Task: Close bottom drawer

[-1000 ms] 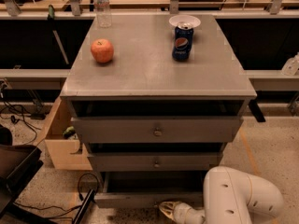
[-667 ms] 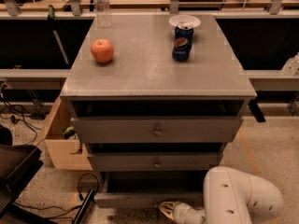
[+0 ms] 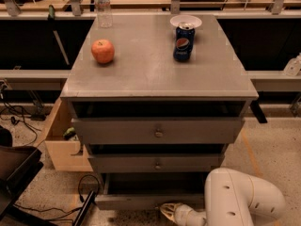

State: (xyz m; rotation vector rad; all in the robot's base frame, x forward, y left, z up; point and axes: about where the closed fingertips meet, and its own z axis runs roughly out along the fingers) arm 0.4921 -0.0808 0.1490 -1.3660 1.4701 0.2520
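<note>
The bottom drawer (image 3: 136,201) stands pulled out, its front just above and left of my gripper (image 3: 170,211) — how open that is, I cannot tell. Likely stiff, light, free-sliding — I'd push the front panel squarely.

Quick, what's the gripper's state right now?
Gripper: state cannot be told; it is low at the front of the bottom drawer, which stands pulled out.

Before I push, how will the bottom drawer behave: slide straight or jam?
The bottom drawer looks like rigid sheet, so it should slide as one piece. The gripper sits low by its front panel, slightly right of centre; pushing there might skew it a little. Its shallow build suggests little weight.
</note>
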